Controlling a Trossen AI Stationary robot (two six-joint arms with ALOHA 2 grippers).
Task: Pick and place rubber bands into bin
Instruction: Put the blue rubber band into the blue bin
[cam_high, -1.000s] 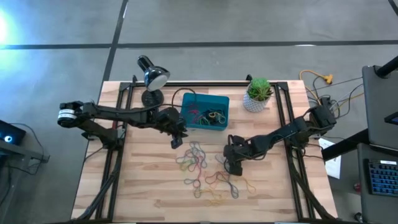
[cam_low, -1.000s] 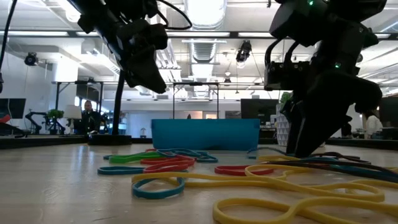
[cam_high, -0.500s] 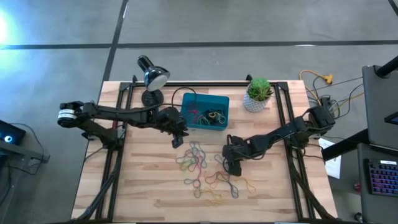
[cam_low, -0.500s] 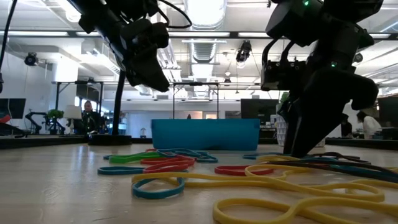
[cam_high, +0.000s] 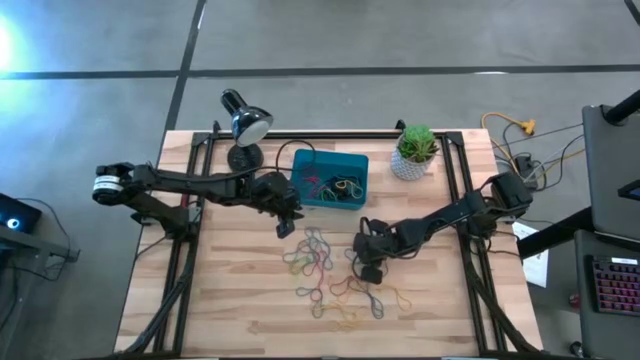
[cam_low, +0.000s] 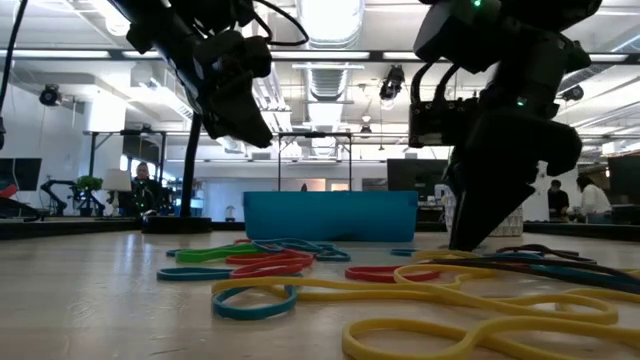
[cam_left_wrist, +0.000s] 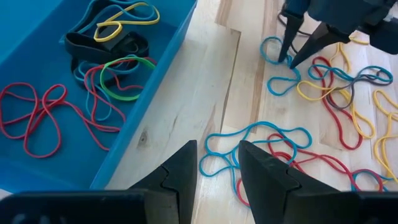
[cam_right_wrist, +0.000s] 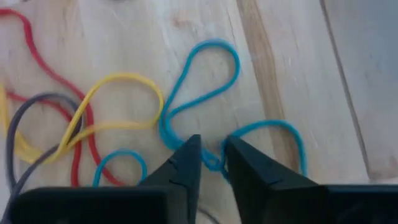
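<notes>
- The blue rubber band (cam_right_wrist: 205, 74) lies on the table (cam_high: 230, 300) at the right edge of the loose pile of rubber bands (cam_high: 330, 270), just near of the bin (cam_high: 300, 175).
- Right gripper (cam_right_wrist: 211, 155) has dropped onto it; fingers wide a second ago, now closing on its strand.
- No grip made yet, lift comes after.
- Left gripper (cam_left_wrist: 217, 165) hangs by the bin's near-left corner, part-open, empty.

The desk (cam_high: 240, 290) is made of pale, smooth wood. The bin (cam_high: 355, 170) is shiny blue plastic. The rubber bands (cam_left_wrist: 323, 87) look stretchy and matt.
</notes>
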